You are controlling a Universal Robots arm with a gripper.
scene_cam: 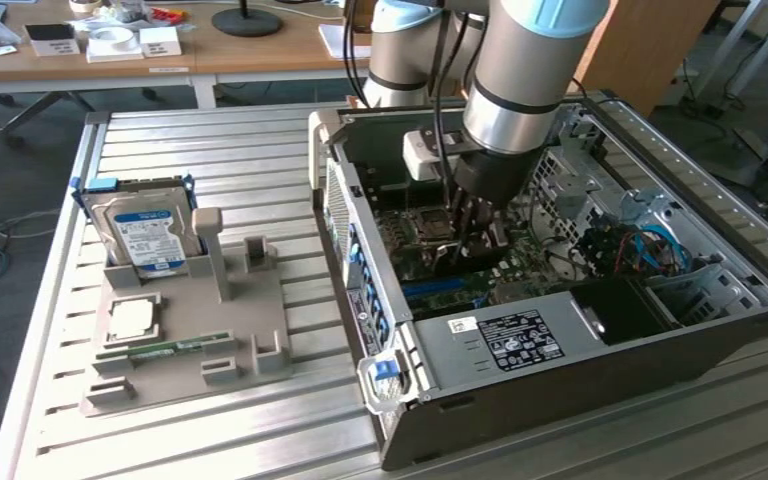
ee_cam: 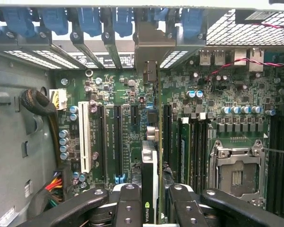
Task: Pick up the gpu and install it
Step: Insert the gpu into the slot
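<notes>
My gripper (ee_cam: 151,201) is shut on the gpu (ee_cam: 150,156), its black fingers (ee_cam: 128,204) clamping the top edge of the thin card. The card stands edge-on and upright over the green motherboard (ee_cam: 113,90), beside the long black expansion slots (ee_cam: 118,137). Its silver end bracket (ee_cam: 154,45) reaches the case's rear wall among the blue slot clips. I cannot tell whether the card sits in a slot. In the exterior view the gripper (scene_cam: 471,238) is deep inside the open computer case (scene_cam: 704,330), low over the board.
The CPU socket (ee_cam: 236,172) and memory slots lie beside the card, and a cable bundle (ee_cam: 42,106) runs on its other side. At the exterior view's left, a grey holder (scene_cam: 244,320) carries a blue-labelled hard drive (scene_cam: 144,235), a chip (scene_cam: 131,318) and a memory stick (scene_cam: 171,350).
</notes>
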